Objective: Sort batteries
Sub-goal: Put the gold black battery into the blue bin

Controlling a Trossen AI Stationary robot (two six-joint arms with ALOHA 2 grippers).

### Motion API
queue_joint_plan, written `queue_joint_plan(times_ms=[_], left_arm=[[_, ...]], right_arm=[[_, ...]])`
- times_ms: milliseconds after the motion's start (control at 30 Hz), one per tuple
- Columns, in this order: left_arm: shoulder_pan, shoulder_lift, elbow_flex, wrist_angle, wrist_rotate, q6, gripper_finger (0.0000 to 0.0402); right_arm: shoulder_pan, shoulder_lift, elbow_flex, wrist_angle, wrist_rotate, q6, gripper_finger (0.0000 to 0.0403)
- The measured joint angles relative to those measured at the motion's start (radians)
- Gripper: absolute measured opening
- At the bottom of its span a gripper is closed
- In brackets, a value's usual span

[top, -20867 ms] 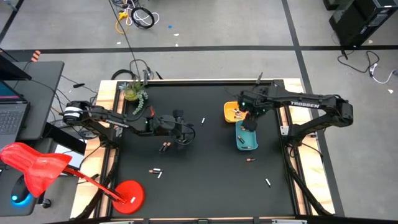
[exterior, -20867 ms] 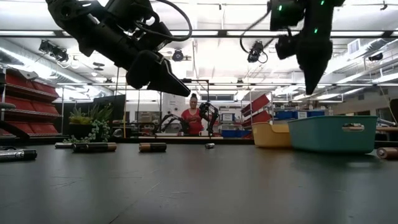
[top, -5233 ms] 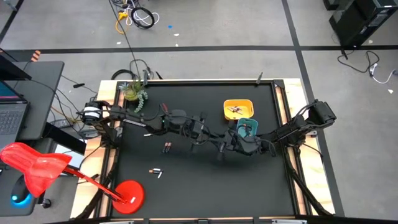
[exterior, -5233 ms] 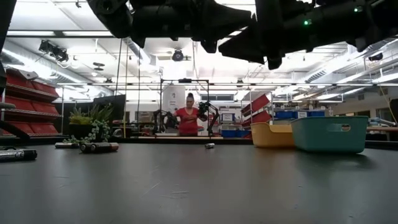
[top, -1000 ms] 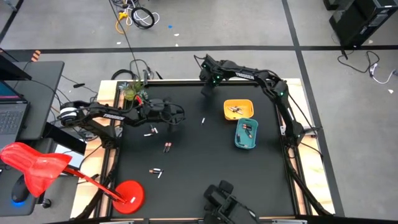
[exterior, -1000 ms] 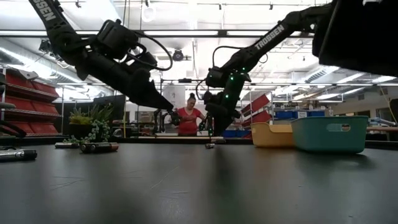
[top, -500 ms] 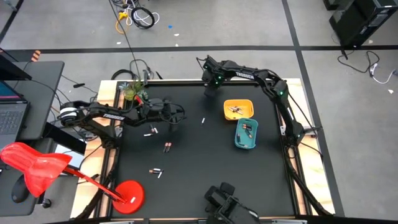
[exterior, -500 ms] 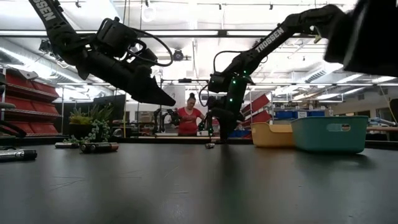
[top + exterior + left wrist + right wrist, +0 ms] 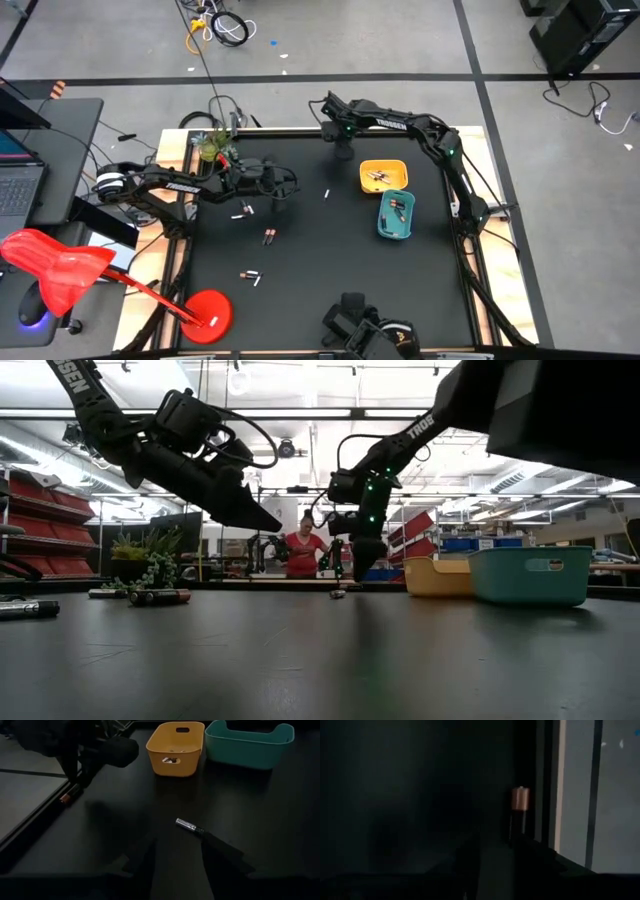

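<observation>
- Batteries lie scattered over the black table (image 9: 330, 270): a silver battery (image 9: 188, 825) rests just ahead of the left gripper (image 9: 177, 852), slightly off the right-hand fingertip, not touching.
- A copper-ended battery (image 9: 519, 815) lies at the table's far edge, straight ahead of the right gripper (image 9: 495, 842), close beyond its fingertips, along the edge strip.
- Left gripper hangs over the table's left half, tilted down; its fingers (image 9: 145, 857) stand apart with nothing between them.
- Right gripper is low at the far edge; its fingers (image 9: 470, 845) are spread, a clear gap between them, holding nothing.
- In the high view, a pale battery (image 9: 326, 194) sits between the two grippers; more lie near the left gripper (image 9: 280, 188), at (image 9: 241, 212) and (image 9: 267, 237), and a pair (image 9: 250, 276) nearer the front.
- Yellow tray (image 9: 366, 170) and teal tray (image 9: 382, 222) stand touching, well beyond the left jaws; both hold batteries.
- In the low view, a person (image 9: 304, 550) stands in the room beyond.
</observation>
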Motion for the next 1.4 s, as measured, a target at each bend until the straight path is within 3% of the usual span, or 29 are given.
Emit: queue_joint_plan(times_ms=[200,533,1000,1167,1400], left_arm=[[0.000,0.000,0.000,0.002,0.000,0.000,0.0161],[0.000,0.001,0.001,0.016,0.000,0.004,0.0161],[0.000,0.001,0.001,0.007,0.000,0.027,0.0161],[0.000,0.001,0.001,-0.007,0.001,0.027,0.0161],[0.000,0.001,0.001,0.008,0.001,0.025,0.0161]], right_arm=[[-0.006,0.000,0.000,0.003,-0.002,0.007,0.0125],[-0.010,0.002,0.000,0.063,-0.004,0.022,0.0082],[-0.036,0.074,0.011,0.094,-0.035,0.069,0.0085],[-0.046,0.077,0.014,0.011,-0.096,0.088,0.0085],[-0.015,0.074,0.011,-0.035,-0.066,0.086,0.0080]])
